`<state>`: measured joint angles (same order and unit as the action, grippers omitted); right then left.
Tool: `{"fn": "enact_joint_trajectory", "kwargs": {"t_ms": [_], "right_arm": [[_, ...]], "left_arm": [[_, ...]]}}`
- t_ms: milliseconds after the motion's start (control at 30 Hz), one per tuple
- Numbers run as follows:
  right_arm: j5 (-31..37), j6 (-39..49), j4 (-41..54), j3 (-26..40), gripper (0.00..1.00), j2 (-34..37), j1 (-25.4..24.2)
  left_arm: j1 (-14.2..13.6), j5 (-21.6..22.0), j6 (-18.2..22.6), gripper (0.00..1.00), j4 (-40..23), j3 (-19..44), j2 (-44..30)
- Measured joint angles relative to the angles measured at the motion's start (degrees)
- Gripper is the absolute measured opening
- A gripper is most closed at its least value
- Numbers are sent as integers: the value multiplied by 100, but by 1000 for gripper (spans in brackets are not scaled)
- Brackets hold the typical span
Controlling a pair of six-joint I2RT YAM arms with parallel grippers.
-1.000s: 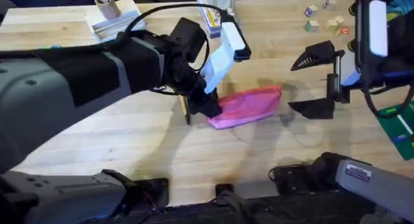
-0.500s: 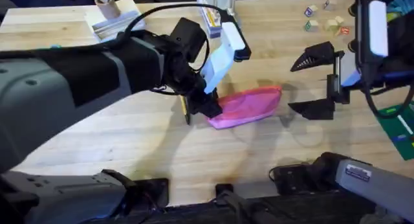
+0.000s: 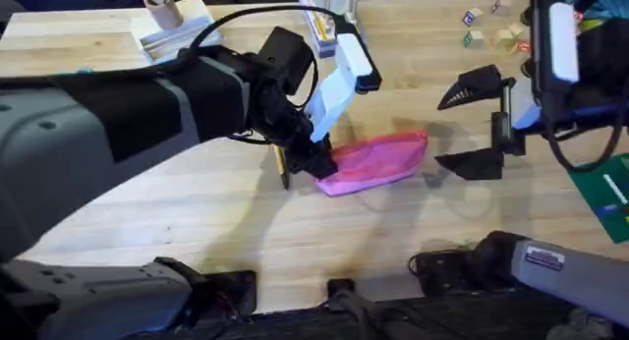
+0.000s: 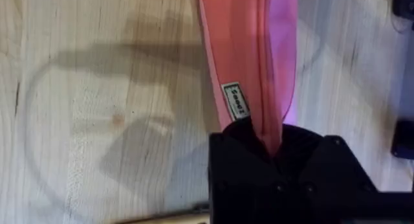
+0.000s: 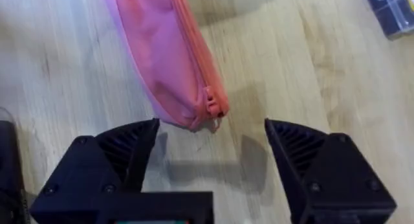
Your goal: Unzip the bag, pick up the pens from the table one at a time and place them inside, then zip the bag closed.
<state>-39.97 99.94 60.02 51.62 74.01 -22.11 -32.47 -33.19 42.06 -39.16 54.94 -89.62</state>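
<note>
- Meanwhile, the bag [image 3: 377, 160] is lying flat near the centre of the overhead frame, slanting up toward the right, its zipper looking shut along the whole visible edge.
- Its lower-left end is being pinched by the left hand [image 3: 316, 161]; in the left wrist view the pink fabric [image 4: 249, 62] is running straight down into the closed black fingers, so that end is being held.
- At the opposite end the zipper pull [image 5: 212, 106] is sitting free, with nothing touching it.
- The right hand [image 3: 474, 122] is hovering at the right of centre in the overhead frame, fingers spread wide and gripping nothing; in its wrist view the bag's end is lying between and just beyond the two fingertips.
- Compared with the earlier overhead frames, the right hand is drifting slightly left, toward the pull end, while the bag and the left hand are staying put.
- That small shift suggests the unzipping step is only beginning: one end is anchored and the other hand is closing in on the pull.
- A pen [image 3: 281, 169] is peeking out just left of the left hand, lying on the worktop [image 3: 177, 212], not yet picked up.
</note>
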Motion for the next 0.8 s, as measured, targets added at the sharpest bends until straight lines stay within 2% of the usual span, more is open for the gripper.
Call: {"fn": "enact_joint_trajectory", "kwargs": {"t_ms": [133,300,500,700,767,800], "right_arm": [[-35,2,-103,0,983,237,127],[-36,25,-181,0,823,488,333],[-36,43,-200,0,578,674,385],[-35,43,-206,0,223,685,385],[-30,41,-218,0,63,685,383],[-28,41,-222,9,40,685,381]], "left_arm": [[0,0,0,43,0,0,0],[0,1,0,44,0,0,0],[0,0,0,44,0,0,0],[0,2,0,44,2,0,0],[0,0,0,44,0,0,0],[0,2,0,44,3,0,0]]}}
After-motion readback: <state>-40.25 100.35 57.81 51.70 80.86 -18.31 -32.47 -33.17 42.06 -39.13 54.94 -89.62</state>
